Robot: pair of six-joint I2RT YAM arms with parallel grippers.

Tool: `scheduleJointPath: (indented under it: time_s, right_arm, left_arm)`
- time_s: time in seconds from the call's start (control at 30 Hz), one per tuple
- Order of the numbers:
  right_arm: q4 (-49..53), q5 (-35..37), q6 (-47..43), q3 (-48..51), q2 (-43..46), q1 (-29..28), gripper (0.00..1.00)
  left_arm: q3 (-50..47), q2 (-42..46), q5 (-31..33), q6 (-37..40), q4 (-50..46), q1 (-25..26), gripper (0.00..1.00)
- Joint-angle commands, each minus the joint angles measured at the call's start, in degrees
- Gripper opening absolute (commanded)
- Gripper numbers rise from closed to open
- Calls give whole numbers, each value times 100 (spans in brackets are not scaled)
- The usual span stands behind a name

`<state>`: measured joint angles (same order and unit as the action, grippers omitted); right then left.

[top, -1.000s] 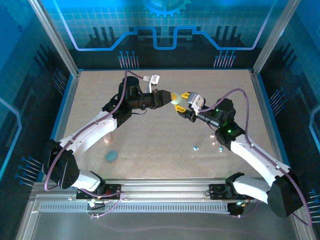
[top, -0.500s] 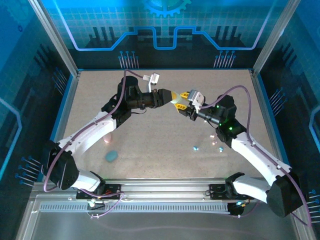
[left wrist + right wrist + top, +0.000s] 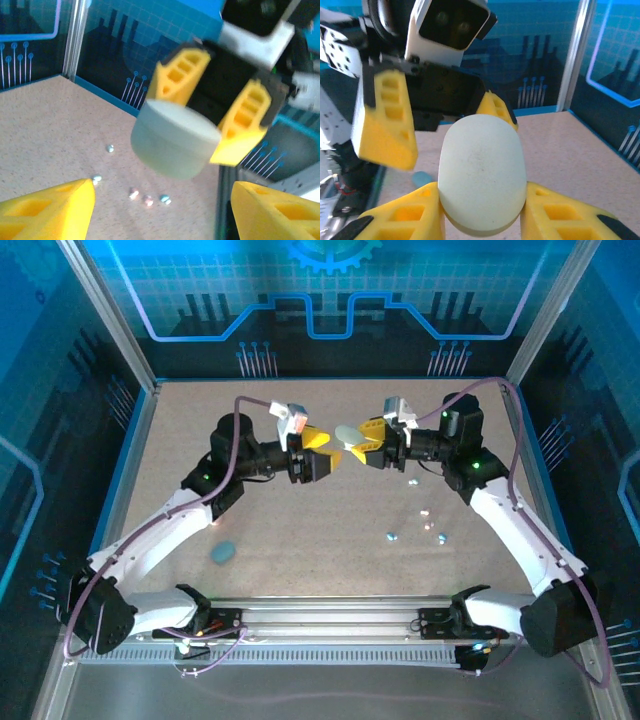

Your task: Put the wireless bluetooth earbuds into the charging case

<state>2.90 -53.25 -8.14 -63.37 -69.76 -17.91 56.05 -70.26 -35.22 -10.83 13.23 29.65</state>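
My right gripper [image 3: 360,435] is shut on a pale green oval charging case [image 3: 346,432], held above the table at the back middle. In the right wrist view the case [image 3: 482,170] sits squeezed between my two yellow fingers [image 3: 407,217]. My left gripper [image 3: 322,453] stands open just left of the case, apart from it. In the left wrist view the case [image 3: 172,140] hangs ahead of its spread fingertips [image 3: 55,207]. Several tiny pale blue, pink and whitish earbuds [image 3: 392,536] lie loose on the table at the right, also under the case [image 3: 148,200].
A blue oval case [image 3: 222,552] lies on the table at the near left, also seen past the held case [image 3: 422,177]. Blue walls and metal posts [image 3: 110,320] fence the speckled table [image 3: 320,530]. One earbud [image 3: 441,537] lies near the right arm.
My left gripper has opened, let go of the pale case and drawn back to the left. My right gripper has closed on the case and taken it over.
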Motion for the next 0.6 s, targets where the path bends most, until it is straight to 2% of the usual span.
scheduleJointPath:
  time_s: [0.0, 0.17, 0.37, 0.57]
  right_arm:
    - [865, -736, -151, -395, -169, 91, 37]
    - [1349, -941, -474, -645, -315, 65, 38]
    - [1306, -809, -609, -597, -297, 7, 38]
    - [1152, -698, -559, -570, -273, -59, 38]
  left_arm:
    - [-278, 75, -446, 1233, 713, 14, 72]
    - [-169, -35, -664, 1215, 730, 9, 71]
    - [-96, -171, -1020, 915, 893, 43, 71]
    - [9, -307, -1055, 770, 891, 64, 69]
